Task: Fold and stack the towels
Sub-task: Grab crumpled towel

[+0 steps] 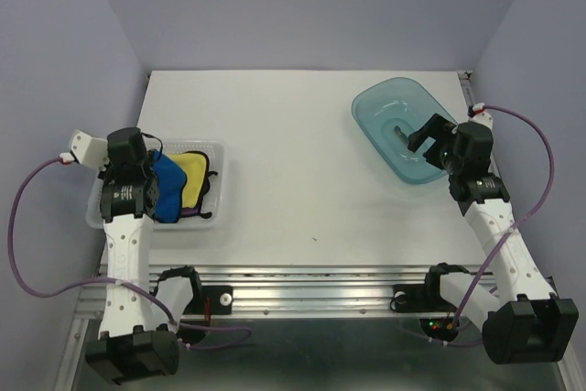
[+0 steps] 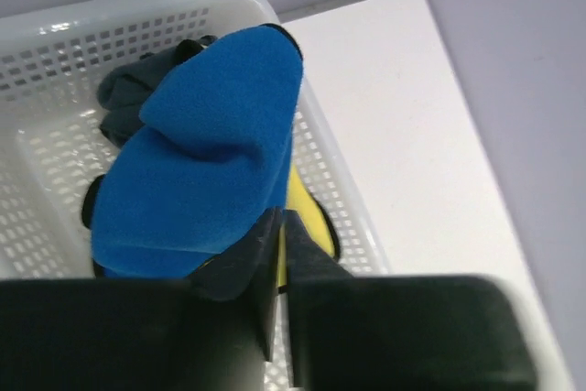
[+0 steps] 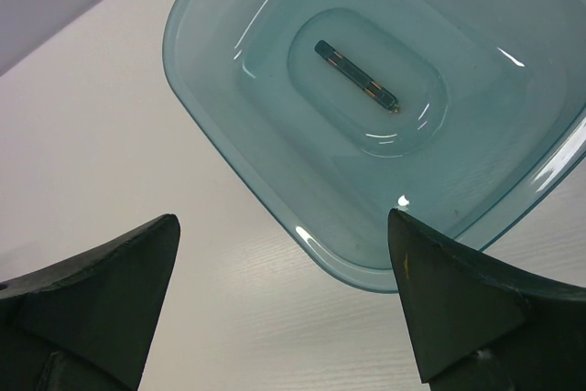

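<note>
A bright blue towel (image 2: 201, 153) lies bunched on top of the pile in the white mesh basket (image 2: 119, 11). My left gripper (image 2: 279, 217) is just starting to open, its tips above the blue towel's near edge. Under it lie a yellow cloth (image 2: 307, 212) with black edging and a dark navy towel (image 2: 137, 89) toward the back. From above, the blue towel (image 1: 168, 188) and the yellow cloth (image 1: 194, 171) show beside my left wrist, with a purple edge (image 1: 189, 212) below them. My right gripper (image 3: 283, 217) hangs open over the near corner of the teal tray (image 3: 302, 235), holding nothing.
The basket (image 1: 216, 147) stands at the table's left edge, close to the wall. The teal tray (image 1: 385, 107) sits at the back right with a small dark stick (image 3: 357, 70) lying in its bottom. The table's front rail runs between the two arm bases.
</note>
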You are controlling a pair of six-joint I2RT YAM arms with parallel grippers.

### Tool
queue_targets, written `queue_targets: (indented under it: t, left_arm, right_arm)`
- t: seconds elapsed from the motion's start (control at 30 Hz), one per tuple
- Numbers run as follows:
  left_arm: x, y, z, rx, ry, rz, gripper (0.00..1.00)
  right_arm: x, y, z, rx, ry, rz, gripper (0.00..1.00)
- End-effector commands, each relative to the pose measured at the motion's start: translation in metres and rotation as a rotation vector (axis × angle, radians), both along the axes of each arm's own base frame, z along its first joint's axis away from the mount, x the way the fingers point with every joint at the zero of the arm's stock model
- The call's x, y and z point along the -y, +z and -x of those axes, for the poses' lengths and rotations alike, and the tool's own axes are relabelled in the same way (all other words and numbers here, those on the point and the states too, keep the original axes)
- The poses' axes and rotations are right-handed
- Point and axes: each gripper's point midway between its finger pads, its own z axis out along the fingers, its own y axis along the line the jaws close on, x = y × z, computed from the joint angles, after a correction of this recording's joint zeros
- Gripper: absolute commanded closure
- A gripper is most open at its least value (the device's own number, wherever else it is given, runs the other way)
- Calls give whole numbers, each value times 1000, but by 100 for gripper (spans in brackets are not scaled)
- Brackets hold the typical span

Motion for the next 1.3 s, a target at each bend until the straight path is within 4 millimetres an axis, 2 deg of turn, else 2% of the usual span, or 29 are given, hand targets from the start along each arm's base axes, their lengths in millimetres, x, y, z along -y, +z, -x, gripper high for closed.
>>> queue_targets:
  t: [0.0, 0.03, 0.07, 0.2, 0.43, 0.47, 0.53, 0.57, 0.6, 0.67, 0.73, 0.87, 0.93, 1.0, 1.07, 1.1, 1.13, 1.17, 1.2, 1.23, 1.27]
  left_arm:
    - [-9, -1, -8, -39, 31, -25, 26]
    - [-7, -2, -11, -44, 18, -21, 11]
    - [-7, -4, -17, -51, 5, -23, 1]
    - [-7, -14, -29, -78, -17, -24, 1]
    - [-22, -41, -36, -193, 54, -36, 3]
    - [-23, -47, -37, -215, 56, -33, 13]
    - [-24, -49, -40, -230, 54, -28, 46]
    - [-24, -51, -41, -244, 47, -30, 66]
    - [-23, -47, -43, -237, 39, -22, 100]
    - [-20, -39, -43, -217, 16, -25, 100]
    - [-17, -24, -43, -165, 3, -25, 100]
    - [-14, 32, -26, 31, -1, -70, 100]
    - [-5, 52, -23, 109, -50, -71, 100]
    - [5, 87, -18, 212, -108, -93, 100]
    - [24, 115, -18, 292, -215, -90, 100]
    - [32, 144, -17, 369, -260, -109, 100]
    - [48, 160, -18, 415, -353, -109, 100]
    - [56, 177, -16, 461, -392, -120, 100]
    - [63, 210, -9, 551, -428, -146, 100]
    - [79, 225, -7, 594, -515, -152, 100]
    - [85, 239, -6, 624, -550, -163, 100]
  right_arm:
    - [5, 12, -5, 30, -16, 15, 0]
    - [5, 11, -5, 28, -16, 13, 0]
    - [5, 10, -5, 25, -17, 16, 0]
    - [8, 9, -5, 22, -29, 22, 0]
    - [10, 7, -6, 15, -38, 28, 0]
    - [10, 6, -6, 11, -38, 28, 0]
    - [11, 7, -5, 11, -42, 32, 0]
    - [12, 7, -5, 11, -47, 34, 0]
    - [13, 8, -5, 12, -50, 35, 0]
    - [13, 7, -4, 12, -54, 37, 0]
    - [14, 8, -3, 15, -56, 38, 0]
    - [13, 10, -3, 20, -54, 35, 0]
    - [13, 11, -2, 25, -55, 35, 0]
    - [13, 11, -3, 24, -50, 35, 0]
    - [12, 12, -3, 28, -48, 33, 0]
    - [11, 13, -2, 31, -47, 32, 0]
    - [12, 12, -2, 29, -48, 33, 0]
    - [12, 12, -2, 32, -50, 33, 0]
    - [12, 14, -1, 37, -47, 30, 0]
    - [11, 14, -1, 39, -45, 29, 0]
    - [10, 15, -1, 42, -40, 27, 0]
